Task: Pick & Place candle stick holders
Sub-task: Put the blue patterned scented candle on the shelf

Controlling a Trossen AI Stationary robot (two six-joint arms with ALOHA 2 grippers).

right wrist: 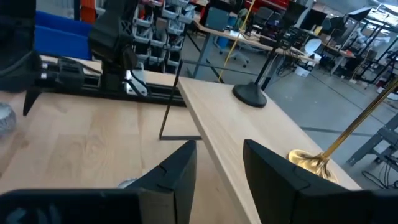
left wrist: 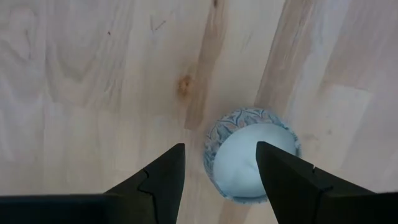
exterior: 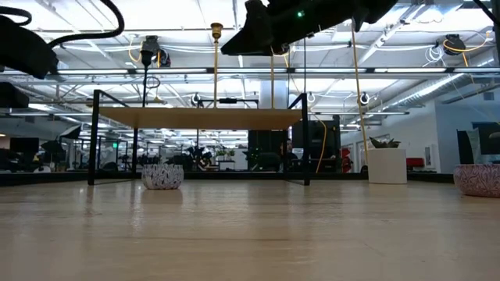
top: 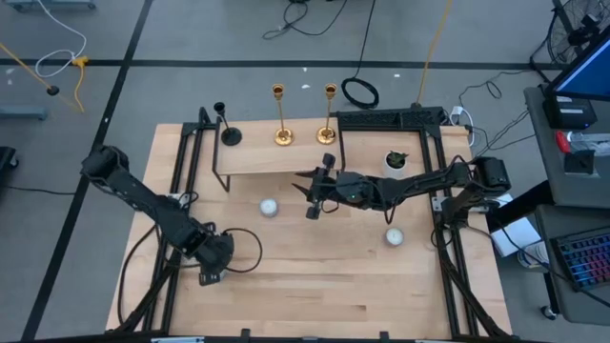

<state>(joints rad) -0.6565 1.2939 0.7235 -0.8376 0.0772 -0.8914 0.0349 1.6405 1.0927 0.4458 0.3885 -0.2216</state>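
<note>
Candle stick holders, two gold (top: 280,116) (top: 328,116) and one black (top: 227,126), stand on the raised shelf (top: 276,159); right gripper (top: 313,194) hovers open nearby for reaching them, left gripper (top: 209,276) open, moving low over the tabletop (top: 315,276).

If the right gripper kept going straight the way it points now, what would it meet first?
Probably the raised wooden shelf: the open right gripper points at its near edge, black candle stick holder farther along. Depth is unclear.

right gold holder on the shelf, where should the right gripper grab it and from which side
Probably the thin stem, mid-height, coming in level from the table side. The right gold holder stands upright on the shelf; its stem is slender, its round base too flat to pinch. The right gripper is open, just in front.
</note>
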